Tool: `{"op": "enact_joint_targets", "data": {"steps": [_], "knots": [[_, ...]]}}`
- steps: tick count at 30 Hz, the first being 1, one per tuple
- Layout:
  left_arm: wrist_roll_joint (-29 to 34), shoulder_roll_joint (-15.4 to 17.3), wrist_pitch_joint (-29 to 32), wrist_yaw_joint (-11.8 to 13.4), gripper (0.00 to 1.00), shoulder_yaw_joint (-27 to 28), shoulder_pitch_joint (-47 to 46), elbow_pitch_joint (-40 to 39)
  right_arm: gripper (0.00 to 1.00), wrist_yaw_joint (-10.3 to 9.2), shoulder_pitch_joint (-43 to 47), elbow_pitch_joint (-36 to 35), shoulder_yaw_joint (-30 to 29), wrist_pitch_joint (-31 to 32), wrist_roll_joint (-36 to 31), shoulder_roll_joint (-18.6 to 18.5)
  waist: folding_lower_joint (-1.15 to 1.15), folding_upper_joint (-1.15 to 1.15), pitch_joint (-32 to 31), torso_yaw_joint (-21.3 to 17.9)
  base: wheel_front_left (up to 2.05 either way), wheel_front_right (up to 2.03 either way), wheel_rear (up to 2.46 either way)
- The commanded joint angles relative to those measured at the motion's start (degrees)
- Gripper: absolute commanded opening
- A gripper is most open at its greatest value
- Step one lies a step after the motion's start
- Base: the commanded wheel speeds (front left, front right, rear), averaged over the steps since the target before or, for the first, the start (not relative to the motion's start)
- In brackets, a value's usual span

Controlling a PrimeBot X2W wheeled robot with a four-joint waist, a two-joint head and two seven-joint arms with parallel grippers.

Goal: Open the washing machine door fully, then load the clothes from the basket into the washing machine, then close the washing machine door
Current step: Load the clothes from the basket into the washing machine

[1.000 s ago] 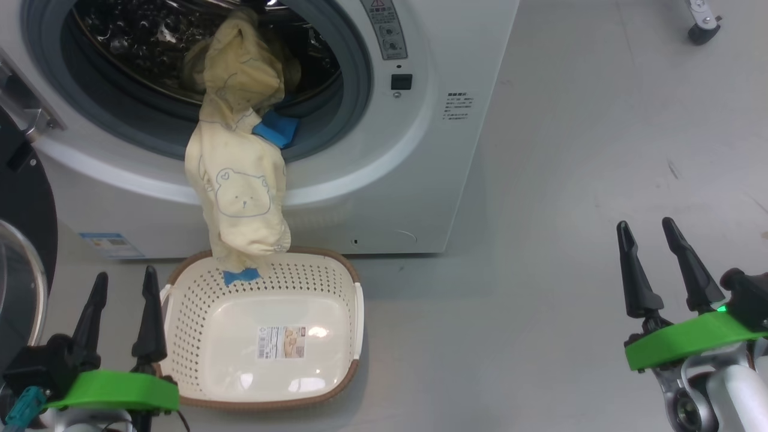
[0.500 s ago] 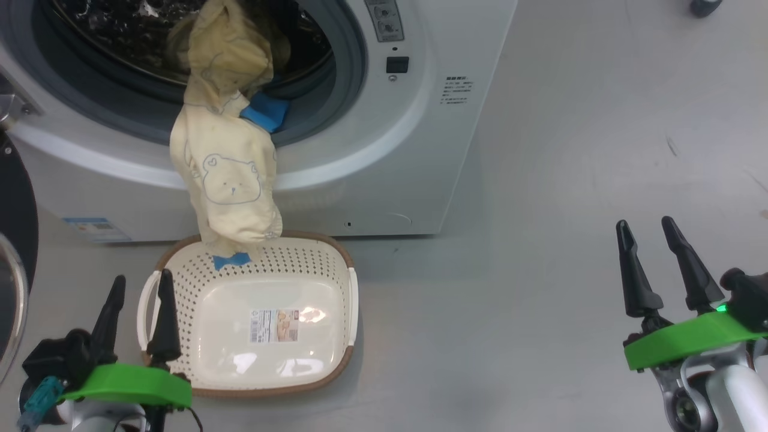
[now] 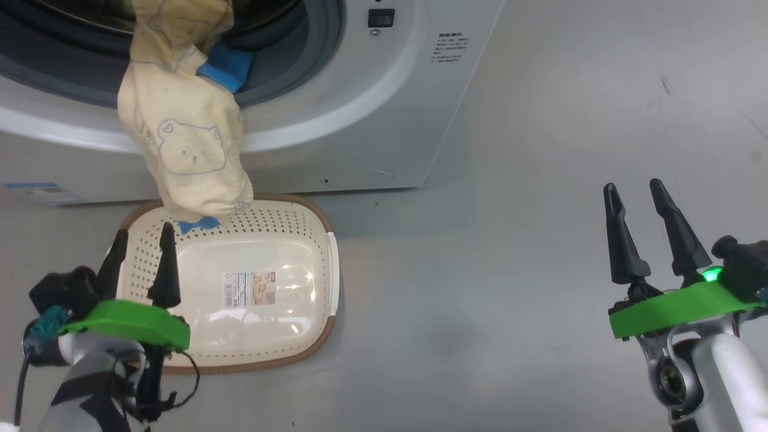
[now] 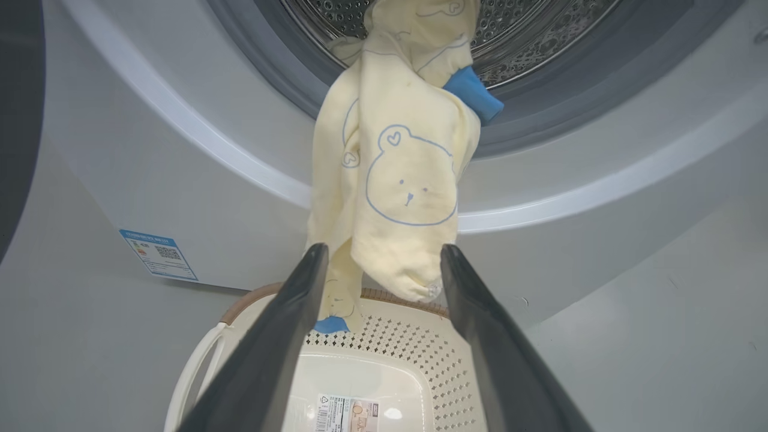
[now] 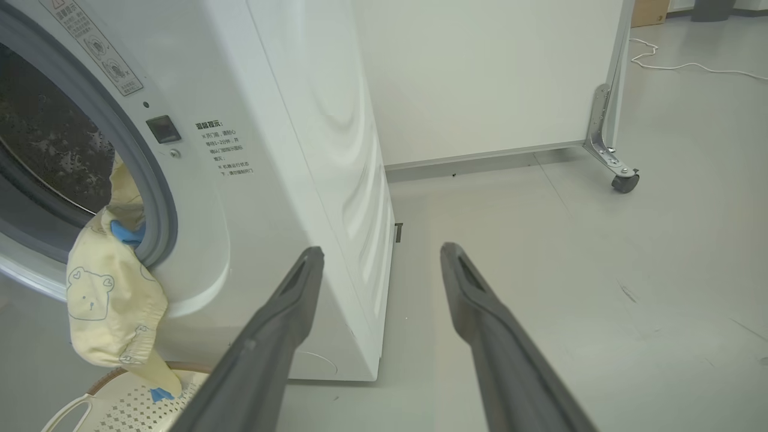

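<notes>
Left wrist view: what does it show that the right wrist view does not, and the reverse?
Left wrist, not right: the blue energy label and the paper label in the basket. Right wrist, not left: the side wall of the washing machine, a caster wheel, a white cable on the floor. Both: the bear-print garment hanging from the machine's opening down to the basket; each also has its own open hand, left hand or right hand.
</notes>
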Motion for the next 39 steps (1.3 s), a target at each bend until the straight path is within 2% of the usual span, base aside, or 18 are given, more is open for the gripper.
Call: {"op": "enact_joint_targets", "data": {"steps": [1,12,16,23,39], "knots": [[-0.6,2.6,-0.4,0.0,1.00,1.1,-2.7,0.0,1.00,0.09,-1.7,-1.8,1.1,-0.4,-0.6,-0.4,0.00,0.00,1.6,-0.9,0.00,0.00,0.00],[-7.1,6.9,-0.4,0.0,1.00,-7.0,-13.2,9.3,1.00,0.09,-4.6,-2.4,1.8,-0.4,-0.7,0.5,0.00,0.00,6.9,-3.2,0.00,0.00,0.00],[-11.1,9.2,-0.4,0.0,1.00,-11.3,-16.7,11.9,1.00,0.09,-5.4,-2.7,2.3,-0.4,-0.8,1.0,0.00,0.00,8.6,-4.0,0.00,0.00,0.00],[-15.4,13.1,-0.4,0.0,1.00,-15.5,-22.7,16.6,1.00,0.09,-6.6,-3.0,2.9,-0.4,-0.8,1.5,0.00,0.00,11.1,-5.6,0.00,0.00,0.00],[-24.9,17.9,-0.4,0.0,1.00,-26.0,-32.0,25.8,1.00,0.09,-9.2,-3.4,5.7,-0.4,-0.8,2.8,0.00,0.00,15.1,-8.3,0.00,0.00,0.00]]}}
